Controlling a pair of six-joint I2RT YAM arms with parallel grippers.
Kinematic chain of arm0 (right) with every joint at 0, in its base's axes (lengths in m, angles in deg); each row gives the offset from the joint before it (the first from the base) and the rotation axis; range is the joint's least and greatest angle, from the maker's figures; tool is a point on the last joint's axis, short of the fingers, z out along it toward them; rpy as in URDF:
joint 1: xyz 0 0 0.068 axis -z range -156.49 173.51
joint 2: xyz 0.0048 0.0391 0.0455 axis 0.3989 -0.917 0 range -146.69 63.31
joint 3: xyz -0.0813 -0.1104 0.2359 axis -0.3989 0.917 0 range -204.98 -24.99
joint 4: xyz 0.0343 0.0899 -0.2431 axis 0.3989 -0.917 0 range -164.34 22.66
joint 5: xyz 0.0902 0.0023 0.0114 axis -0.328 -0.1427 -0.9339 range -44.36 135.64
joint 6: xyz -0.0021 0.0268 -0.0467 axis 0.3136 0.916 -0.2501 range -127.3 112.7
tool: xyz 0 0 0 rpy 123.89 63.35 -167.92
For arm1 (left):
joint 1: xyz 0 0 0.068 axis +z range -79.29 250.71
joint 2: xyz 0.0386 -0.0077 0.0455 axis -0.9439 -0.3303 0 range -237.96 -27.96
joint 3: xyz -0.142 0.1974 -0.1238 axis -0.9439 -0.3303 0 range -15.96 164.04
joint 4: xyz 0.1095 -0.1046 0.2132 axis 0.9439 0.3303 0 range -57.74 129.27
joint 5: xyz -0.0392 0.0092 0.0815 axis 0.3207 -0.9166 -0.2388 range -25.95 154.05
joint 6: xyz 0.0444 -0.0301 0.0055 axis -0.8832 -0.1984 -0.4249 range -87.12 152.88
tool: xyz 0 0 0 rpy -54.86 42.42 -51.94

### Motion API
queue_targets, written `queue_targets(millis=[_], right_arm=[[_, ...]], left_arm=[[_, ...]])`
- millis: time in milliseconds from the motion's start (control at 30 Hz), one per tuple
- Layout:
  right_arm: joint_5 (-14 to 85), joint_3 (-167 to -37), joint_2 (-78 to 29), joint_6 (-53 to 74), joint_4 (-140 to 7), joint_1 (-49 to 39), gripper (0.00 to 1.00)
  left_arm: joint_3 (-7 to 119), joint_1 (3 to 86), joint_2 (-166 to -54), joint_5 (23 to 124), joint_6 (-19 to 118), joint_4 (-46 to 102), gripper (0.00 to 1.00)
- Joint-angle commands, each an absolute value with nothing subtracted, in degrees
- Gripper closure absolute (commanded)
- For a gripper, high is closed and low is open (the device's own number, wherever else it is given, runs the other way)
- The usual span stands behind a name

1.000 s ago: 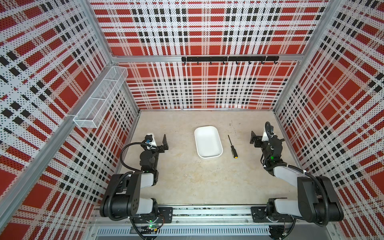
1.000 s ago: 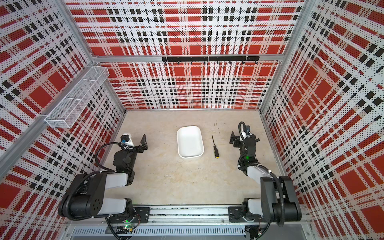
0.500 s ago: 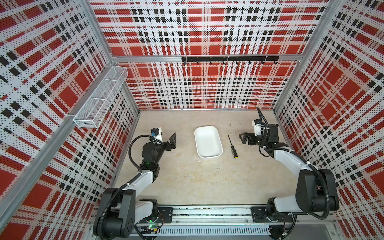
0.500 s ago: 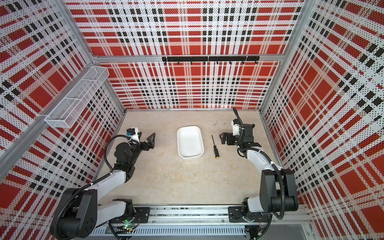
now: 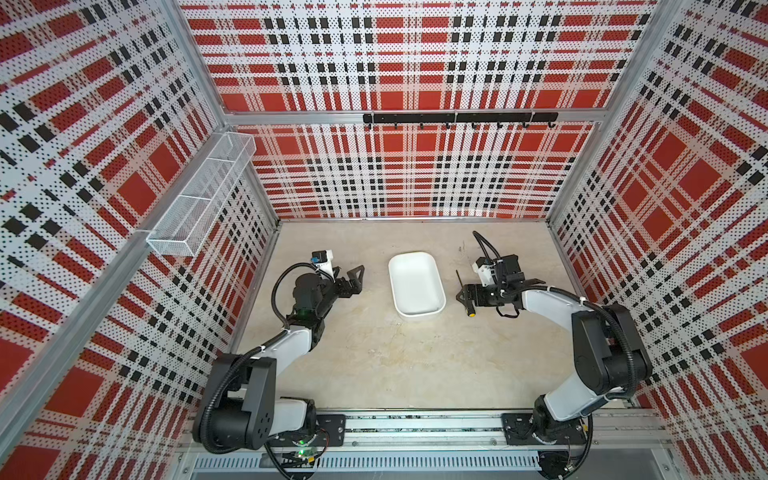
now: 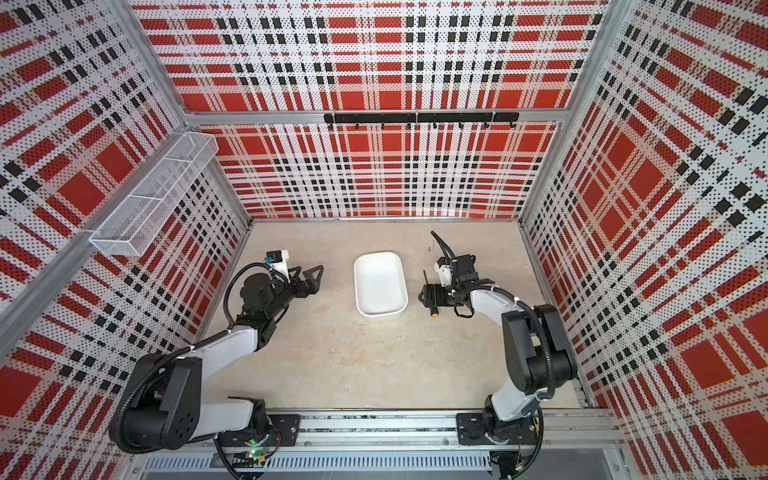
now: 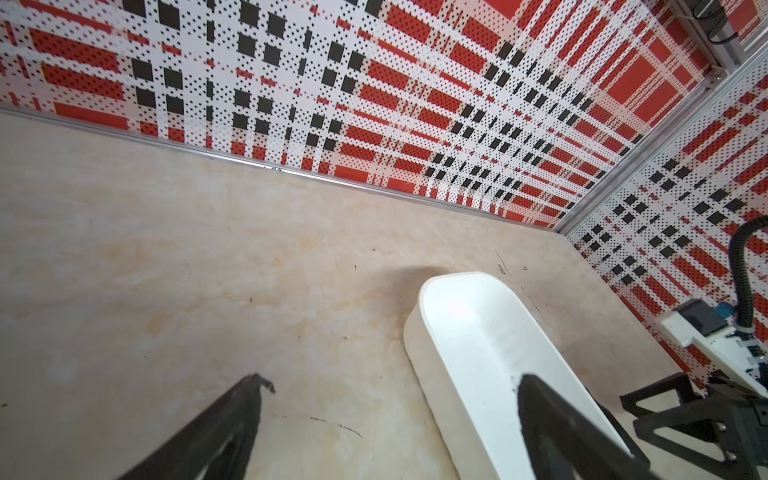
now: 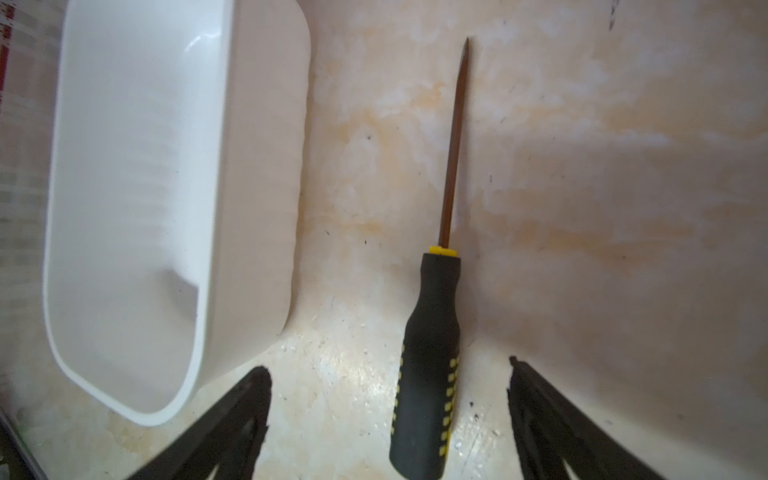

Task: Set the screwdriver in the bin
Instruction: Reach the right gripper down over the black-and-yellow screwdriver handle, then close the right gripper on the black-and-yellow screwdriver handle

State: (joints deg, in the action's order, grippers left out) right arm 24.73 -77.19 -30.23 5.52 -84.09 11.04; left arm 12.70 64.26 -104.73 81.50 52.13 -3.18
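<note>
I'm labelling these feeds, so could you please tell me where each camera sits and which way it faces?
Top views: overhead, looking down at the beige table; both arms, left gripper and right gripper show.
Left wrist: low, facing the back wall and the shallow white plastic bin; open finger shows.
Right wrist: looking down on the slim black-handled screwdriver between open fingers.
Shared: the bin appears in every view.

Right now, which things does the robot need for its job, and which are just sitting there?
Needed:
- screwdriver, on the table between the open right pincer's fingers
- white bin, empty

Just there:
- wire-mesh basket on the side wall
- black hook rail
- left pincer, open, idle
</note>
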Motion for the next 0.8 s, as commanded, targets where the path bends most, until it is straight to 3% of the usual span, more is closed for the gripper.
queue_targets(millis=[0, 333, 767], right_arm=[[28.0, -79.0, -31.4, 5.0, -88.0, 10.2, 0.11], [30.4, -82.6, -34.7, 6.1, -91.7, 9.4, 0.23], [38.2, -89.4, -40.3, 5.4, -98.9, 5.6, 0.32]], left_arm=[[14.4, 63.7, -105.8, 83.1, 53.7, -2.8, 0.02], [15.5, 63.2, -107.8, 82.6, 53.8, -0.7, 0.02], [16.8, 62.8, -109.3, 81.1, 52.4, 2.4, 0.02]])
